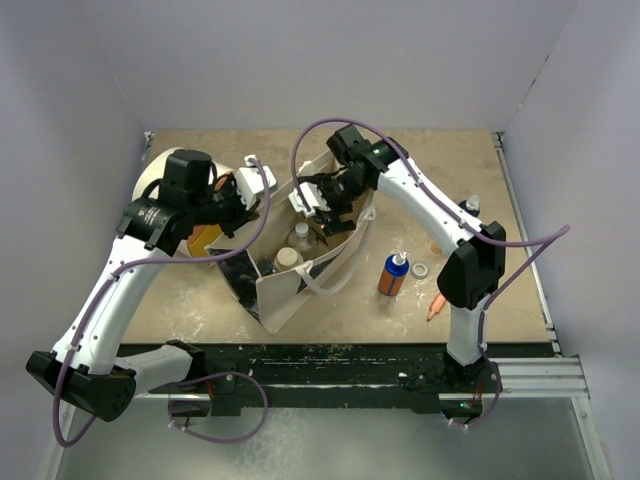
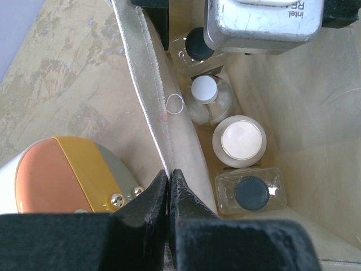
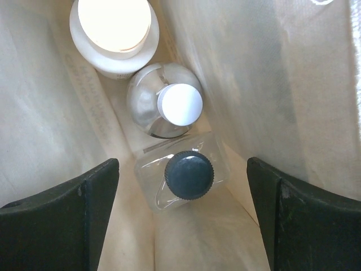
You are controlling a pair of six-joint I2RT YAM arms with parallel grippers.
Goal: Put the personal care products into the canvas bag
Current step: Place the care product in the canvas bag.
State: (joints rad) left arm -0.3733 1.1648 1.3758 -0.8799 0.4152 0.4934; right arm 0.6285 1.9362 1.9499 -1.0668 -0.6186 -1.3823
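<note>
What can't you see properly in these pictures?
Top view: drum half hidden by the left arm; small white thing beside the orange bottle too small to name.
Left wrist view: far black-capped bottle partly behind a silver camera box.
Right wrist view: white bottle cut by top edge.

- Bag [image 1: 285, 295]: cream canvas, black-and-white printed side panel.
- Black-capped bottle [image 3: 189, 175]: clear body.
- White-capped bottle [image 3: 179, 104]: clear body.
- White bottle [image 3: 114, 28]: pale cap, possibly tan; glare washes it out.
- Orange bottle [image 1: 392, 277]: blue top, white tip.
- Drum [image 2: 45, 180]: white, orange end, yellow band.
- Table [image 1: 510, 290]: tan, mottled with pale patches.
</note>
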